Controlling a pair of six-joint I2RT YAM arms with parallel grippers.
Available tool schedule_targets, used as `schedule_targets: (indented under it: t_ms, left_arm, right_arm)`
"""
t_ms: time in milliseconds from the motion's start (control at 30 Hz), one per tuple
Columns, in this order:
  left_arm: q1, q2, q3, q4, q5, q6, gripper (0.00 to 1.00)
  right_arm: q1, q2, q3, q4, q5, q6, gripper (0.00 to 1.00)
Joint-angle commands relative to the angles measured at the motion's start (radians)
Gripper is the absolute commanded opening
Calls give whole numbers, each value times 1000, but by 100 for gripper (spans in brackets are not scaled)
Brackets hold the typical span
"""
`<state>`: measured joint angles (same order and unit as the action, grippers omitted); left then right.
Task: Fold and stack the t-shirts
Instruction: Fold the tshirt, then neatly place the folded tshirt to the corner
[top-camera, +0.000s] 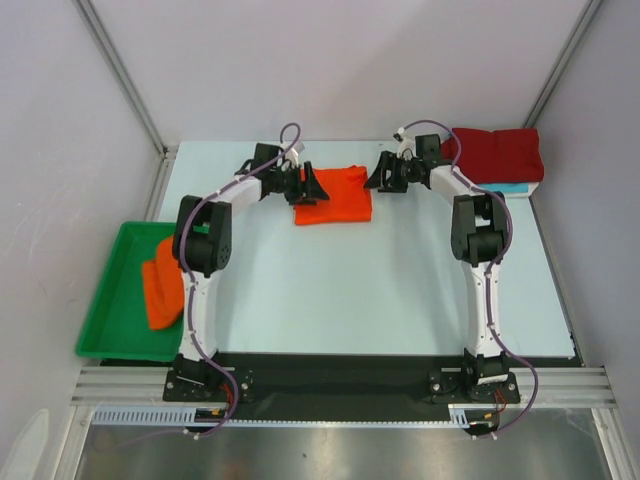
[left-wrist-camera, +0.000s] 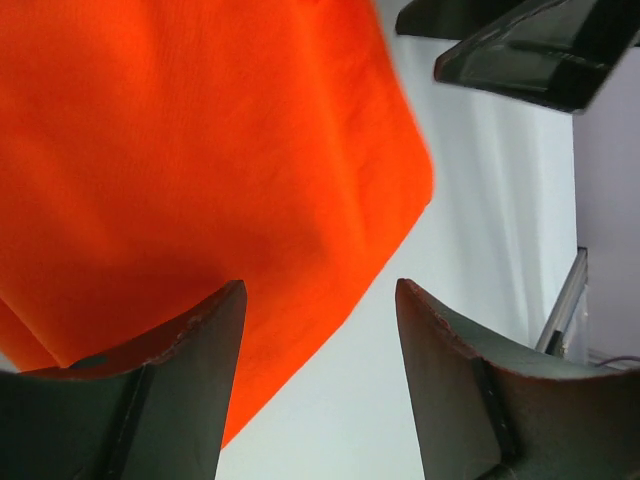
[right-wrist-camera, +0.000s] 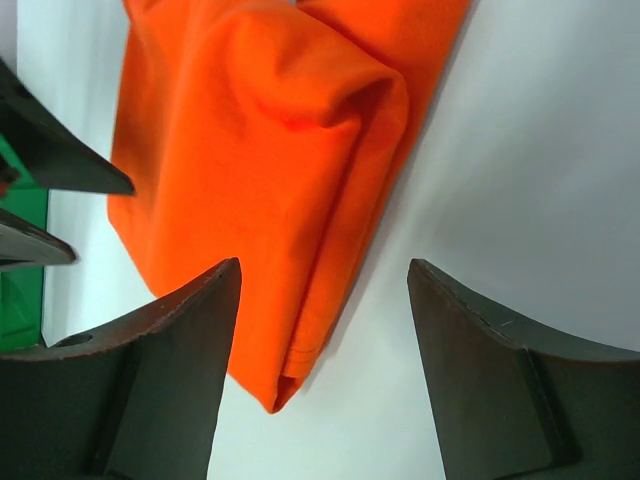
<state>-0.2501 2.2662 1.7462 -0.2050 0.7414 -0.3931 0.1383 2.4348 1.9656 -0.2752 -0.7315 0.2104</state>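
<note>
A folded bright orange t-shirt (top-camera: 335, 195) lies on the table at the back centre. It fills much of the left wrist view (left-wrist-camera: 190, 150) and shows in the right wrist view (right-wrist-camera: 270, 160). My left gripper (top-camera: 312, 186) is open at the shirt's left edge, holding nothing (left-wrist-camera: 320, 300). My right gripper (top-camera: 378, 176) is open just right of the shirt, empty (right-wrist-camera: 325, 275). A folded dark red t-shirt (top-camera: 497, 154) rests on a light turquoise one (top-camera: 512, 188) at the back right. Another orange t-shirt (top-camera: 163, 283) lies crumpled in the green tray.
The green plastic tray (top-camera: 115, 300) stands at the table's left edge. White walls and metal frame posts (top-camera: 125, 75) enclose the table. The right gripper's fingers (left-wrist-camera: 530, 50) show at the top of the left wrist view.
</note>
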Motion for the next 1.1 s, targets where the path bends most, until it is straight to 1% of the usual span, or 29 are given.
schedule_targets:
  t_ms: [0, 300, 767, 967, 1067]
  left_arm:
    - [-9, 10, -2, 22, 65, -39, 66]
    - [-11, 93, 45, 4, 46, -39, 65]
    - [-11, 78, 26, -2, 23, -30, 65]
    - [-12, 76, 35, 0, 15, -29, 65]
    - [-15, 73, 36, -4, 10, -18, 65]
  right_arm:
    - [4, 38, 42, 2, -26, 17, 73]
    - [24, 119, 62, 13, -58, 44, 73]
    - [53, 187, 56, 59, -101, 138, 71]
    - [57, 216, 44, 110, -150, 208, 66]
    - [61, 224, 42, 125, -167, 222, 60]
